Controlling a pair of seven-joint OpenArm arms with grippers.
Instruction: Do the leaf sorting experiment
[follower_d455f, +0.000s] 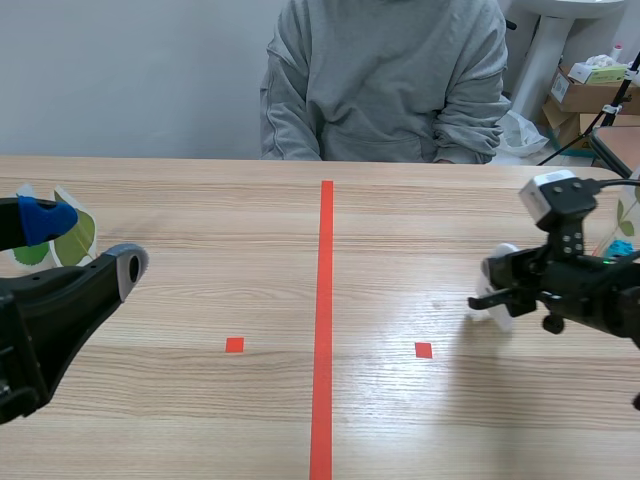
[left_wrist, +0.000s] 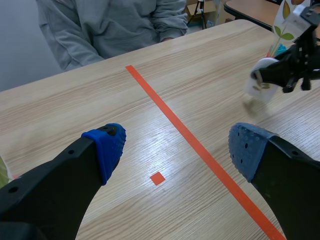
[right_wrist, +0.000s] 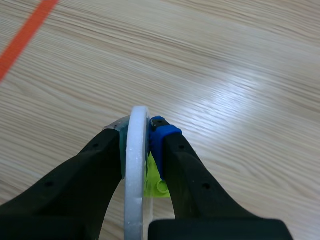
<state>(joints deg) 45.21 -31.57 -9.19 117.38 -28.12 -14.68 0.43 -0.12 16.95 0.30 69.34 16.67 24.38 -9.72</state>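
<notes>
Your right pincer is clamped narrow on a white disc; the disc stands on edge between the two fingers, one pad pressed to each face; a yellow-green bit shows just beside the disc, under the finger with the blue pad, and you cannot tell what it is from there. In the scene view that arm comes in from the right and holds the disc low over the tabletop, to the right of the orange-red tape line and a little beyond the right-hand tape square; a shadow lies on the wood under it, but you cannot tell for certain whether its lower edge touches the wood.

Your left pincer stands wide, its fingers well apart with nothing between them; through the gap you see bare wood and the left-hand tape square; the tape line runs past its right finger. That arm sits low at the left of the tabletop, well apart from the disc.

A small cluster of leaf pieces, green and yellow-green, sits at the tabletop's left edge, just beside the left pincer's blue pad.

A person in a grey sweatshirt sits across from you at the far edge; cardboard boxes stand behind, off to the right.
</notes>
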